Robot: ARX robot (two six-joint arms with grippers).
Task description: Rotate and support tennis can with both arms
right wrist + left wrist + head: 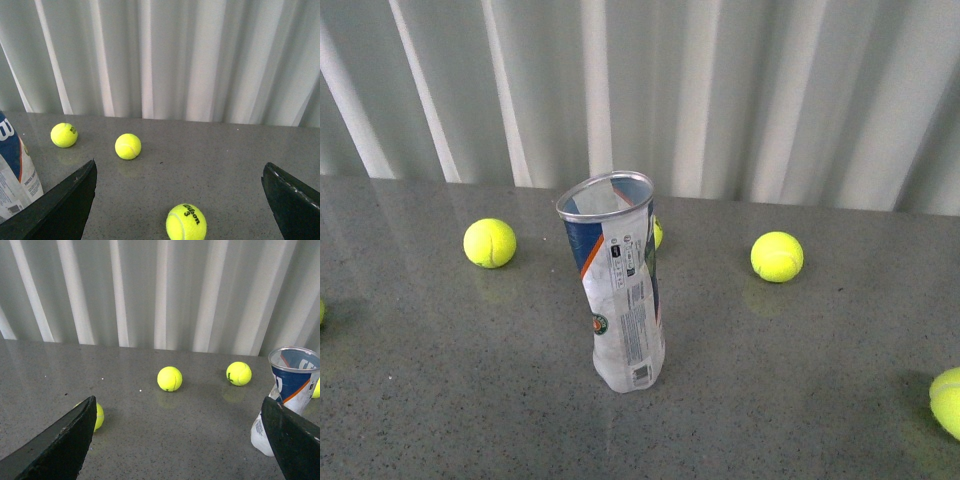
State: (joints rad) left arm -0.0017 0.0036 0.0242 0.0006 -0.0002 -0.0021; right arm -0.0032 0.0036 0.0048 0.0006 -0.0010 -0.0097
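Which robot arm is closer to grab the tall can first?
Hard to call, maybe the left. Both tools are open and empty. The left tool view shows most of the upright tennis can, partly behind one finger; the right tool view catches only its edge.

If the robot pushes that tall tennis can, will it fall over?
Probably, yes. The tennis can stands upright, tall on a narrow base, and already leans a little, so a push near its open rim would likely tip it. It looks empty, so probably light. Its clear wall looks crumpled, so it may squash under a hard squeeze. Once down, the round tube would likely roll.
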